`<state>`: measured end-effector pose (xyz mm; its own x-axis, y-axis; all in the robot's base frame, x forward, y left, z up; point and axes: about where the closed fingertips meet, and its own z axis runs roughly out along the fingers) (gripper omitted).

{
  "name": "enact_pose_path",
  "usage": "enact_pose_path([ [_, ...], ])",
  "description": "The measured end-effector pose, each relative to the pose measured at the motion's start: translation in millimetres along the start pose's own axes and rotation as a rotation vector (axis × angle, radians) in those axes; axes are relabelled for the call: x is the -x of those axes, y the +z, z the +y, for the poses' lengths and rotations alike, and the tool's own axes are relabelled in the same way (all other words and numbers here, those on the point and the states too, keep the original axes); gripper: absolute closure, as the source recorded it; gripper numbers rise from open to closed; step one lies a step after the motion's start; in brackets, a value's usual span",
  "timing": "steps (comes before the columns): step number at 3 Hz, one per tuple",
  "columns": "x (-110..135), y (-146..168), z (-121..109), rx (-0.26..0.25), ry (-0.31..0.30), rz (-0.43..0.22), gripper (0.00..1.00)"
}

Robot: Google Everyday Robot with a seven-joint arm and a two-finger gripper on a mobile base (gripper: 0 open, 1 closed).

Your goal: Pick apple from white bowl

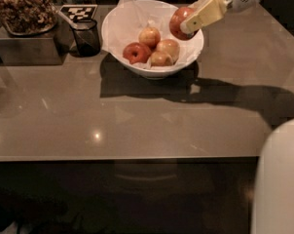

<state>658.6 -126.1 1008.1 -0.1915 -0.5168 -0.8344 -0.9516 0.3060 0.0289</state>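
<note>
Above the right rim of the white bowl (112,37), the red-orange apple (176,17) is held clamped in the gripper (187,25), clear of the other apples (136,52). The hold appears off-centre. A slip is judged possible, by which the apple would be dropped onto the rim or the table (137,121).

An office-style snack counter (137,126): white bowl (152,71) of fruit, tray of nuts (25,48), tool (185,26) holding the apple (176,17) above the bowl's rim.

High view down onto table (137,126), jaws upper-right
</note>
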Motion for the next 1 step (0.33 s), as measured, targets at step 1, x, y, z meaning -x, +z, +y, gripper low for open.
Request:
enact_pose_path([
  [1,-4.7,-30.3,28.4,-0.043,0.012,-0.025,1.0],
])
